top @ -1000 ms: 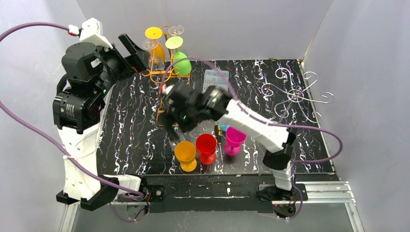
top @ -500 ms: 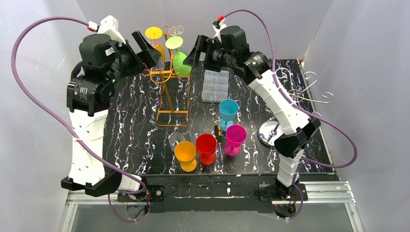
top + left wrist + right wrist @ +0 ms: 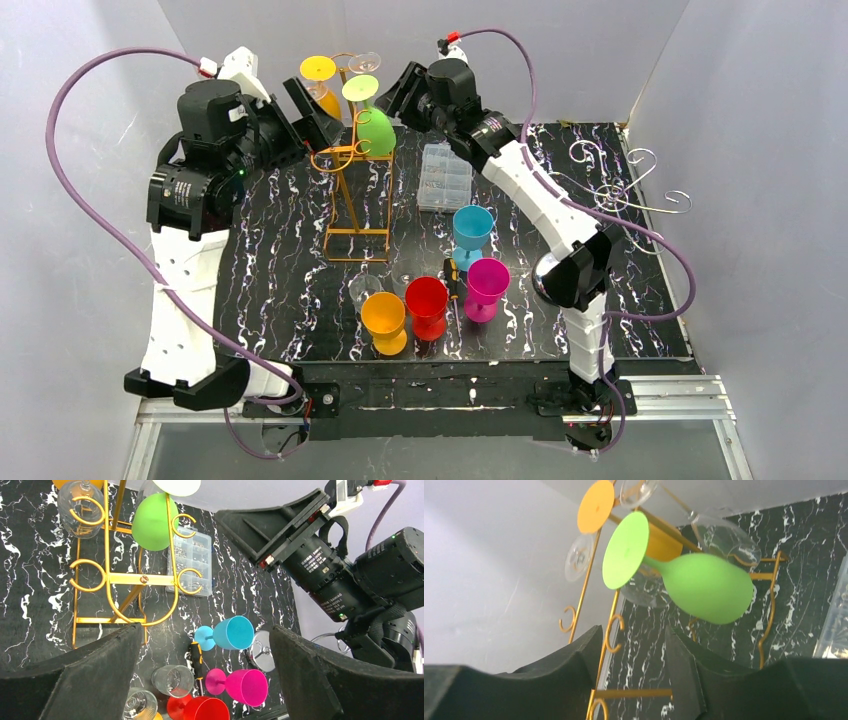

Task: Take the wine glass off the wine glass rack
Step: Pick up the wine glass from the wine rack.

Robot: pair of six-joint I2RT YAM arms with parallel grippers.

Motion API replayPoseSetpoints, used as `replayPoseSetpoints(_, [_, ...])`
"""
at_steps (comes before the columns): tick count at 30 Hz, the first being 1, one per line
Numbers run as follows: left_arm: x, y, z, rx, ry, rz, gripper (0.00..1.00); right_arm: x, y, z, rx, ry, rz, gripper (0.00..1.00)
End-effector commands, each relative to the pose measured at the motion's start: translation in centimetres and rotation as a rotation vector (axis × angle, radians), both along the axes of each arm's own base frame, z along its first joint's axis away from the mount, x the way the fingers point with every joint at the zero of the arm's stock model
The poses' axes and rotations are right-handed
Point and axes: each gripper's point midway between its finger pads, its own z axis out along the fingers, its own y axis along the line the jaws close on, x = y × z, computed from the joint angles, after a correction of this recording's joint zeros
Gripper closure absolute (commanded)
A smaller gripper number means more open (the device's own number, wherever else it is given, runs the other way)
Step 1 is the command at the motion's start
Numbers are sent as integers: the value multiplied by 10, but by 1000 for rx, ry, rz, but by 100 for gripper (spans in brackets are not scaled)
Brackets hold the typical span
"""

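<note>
Up front, well before the wine glass rack, an orange cup, a red cup and a magenta cup are seen standing in a row, with a teal cup set just behind them. Further back, a clear parts box is found right of the rack. At the rack's top, on its right side, the green wine glass is hung foot-up. The left gripper is held wide open at the rack's left, with nothing gripped. The right gripper is poised just right of the green glass, jaws partly parted, and nothing is caught between them.
</note>
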Motion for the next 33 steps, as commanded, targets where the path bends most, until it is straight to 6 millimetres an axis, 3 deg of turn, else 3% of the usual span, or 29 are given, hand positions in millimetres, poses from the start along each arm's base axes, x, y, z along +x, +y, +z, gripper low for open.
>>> replayPoseSetpoints(1, [-14,0,14,-26,-47,-15,2,19,-9,61,149,-151,-114,43])
replayPoseSetpoints(14, [-20,0,20,-33,-69,-24,2,45,0,50,185,-160,-174,51])
replayPoseSetpoints(33, [-20,0,21,-28,-74,-29,2,62,18,33,215,-156,-168,57])
